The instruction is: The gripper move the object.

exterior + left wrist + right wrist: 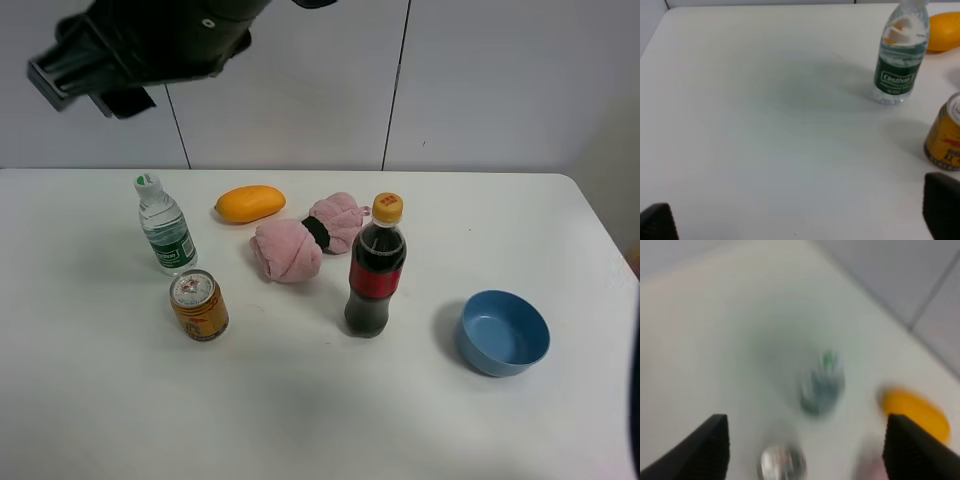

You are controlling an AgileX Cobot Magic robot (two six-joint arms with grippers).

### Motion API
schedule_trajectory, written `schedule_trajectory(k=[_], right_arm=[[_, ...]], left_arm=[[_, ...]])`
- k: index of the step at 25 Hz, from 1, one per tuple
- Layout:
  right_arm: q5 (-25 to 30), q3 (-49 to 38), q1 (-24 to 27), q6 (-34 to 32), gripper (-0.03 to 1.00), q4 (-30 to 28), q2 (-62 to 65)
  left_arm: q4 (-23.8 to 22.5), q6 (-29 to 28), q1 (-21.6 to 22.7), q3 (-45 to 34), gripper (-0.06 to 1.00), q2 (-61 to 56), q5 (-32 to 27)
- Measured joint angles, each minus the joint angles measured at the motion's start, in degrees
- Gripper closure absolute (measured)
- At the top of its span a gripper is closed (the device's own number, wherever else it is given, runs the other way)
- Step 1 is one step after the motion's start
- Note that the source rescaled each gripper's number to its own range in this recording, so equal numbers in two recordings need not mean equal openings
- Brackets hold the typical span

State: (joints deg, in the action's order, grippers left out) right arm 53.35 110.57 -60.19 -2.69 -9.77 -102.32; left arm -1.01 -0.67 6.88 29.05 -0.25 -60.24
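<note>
The small clear water bottle (165, 235) with a green label and white cap stands upright at the table's left rear. In the left wrist view it (897, 65) stands well ahead of my left gripper (800, 222), which is open and empty, high over the bare table. My right gripper (805, 440) is open and empty, high above the blurred bottle (822, 382). A black, blurred arm part (150, 40) shows at the top left of the exterior view, above the bottle.
A gold can (198, 305) stands just in front of the bottle. A mango (250, 203), a pink rolled towel (300, 240), a dark cola bottle (376, 270) and a blue bowl (503, 332) lie to its right on the white table (100, 400).
</note>
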Motion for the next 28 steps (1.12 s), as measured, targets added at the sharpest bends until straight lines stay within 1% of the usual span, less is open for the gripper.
schedule_trajectory(k=[1, 3, 4, 5, 7, 8, 10, 13, 17, 19, 22, 26, 28], right_arm=[[4.10, 0.00, 0.00, 0.57, 0.67, 0.00, 0.71], [10.91, 0.00, 0.22, 0.76, 0.44, -0.31, 2.70], [13.72, 0.00, 0.67, 0.62, 0.30, -0.31, 3.66], [14.95, 0.00, 1.34, 0.53, 0.17, -0.31, 4.93], [15.94, -0.54, 3.39, 0.08, 0.04, -0.26, 7.62], [16.09, -1.84, 6.43, -0.46, -0.01, -0.26, 10.86], [16.20, -3.79, 9.84, -0.92, -0.03, -0.26, 13.77], [16.20, -6.80, 16.66, -0.98, -0.03, 0.91, 17.63], [16.20, -12.47, 28.45, -0.70, -0.03, 4.42, 23.14], [16.20, -16.94, 34.29, 0.31, -0.03, 6.01, 26.52], [16.20, -24.41, 43.18, 1.20, -0.03, 6.87, 32.25], [16.20, -33.75, 51.19, 1.44, -0.03, 7.43, 41.09], [16.20, -38.22, 53.99, 1.39, -0.03, 8.02, 46.72]], left_arm=[[0.00, 0.00, 0.00, 0.00, -0.06, 0.00, 0.00], [0.00, 0.00, 0.00, 0.00, -0.06, 0.00, 0.00], [0.00, 0.00, 0.00, 0.00, -0.06, 0.00, 0.00], [0.00, 0.00, 0.00, 0.00, -0.06, 0.00, 0.00], [0.00, 0.00, 0.00, 0.00, -0.06, 0.00, 0.00], [0.00, 0.00, 0.00, 0.00, -0.06, 0.00, 0.00], [0.00, 0.00, 0.00, 0.00, -0.06, 0.00, 0.00], [0.00, 0.00, 0.00, 0.00, -0.06, 0.00, 0.00], [0.00, 0.00, 0.00, 0.00, -0.06, 0.00, 0.00], [0.00, 0.00, 0.00, 0.00, -0.06, 0.00, 0.00], [0.00, 0.00, 0.00, 0.00, -0.06, 0.00, 0.00], [0.00, 0.00, 0.00, 0.00, -0.06, 0.00, 0.00], [0.00, 0.00, 0.00, 0.00, -0.06, 0.00, 0.00]])
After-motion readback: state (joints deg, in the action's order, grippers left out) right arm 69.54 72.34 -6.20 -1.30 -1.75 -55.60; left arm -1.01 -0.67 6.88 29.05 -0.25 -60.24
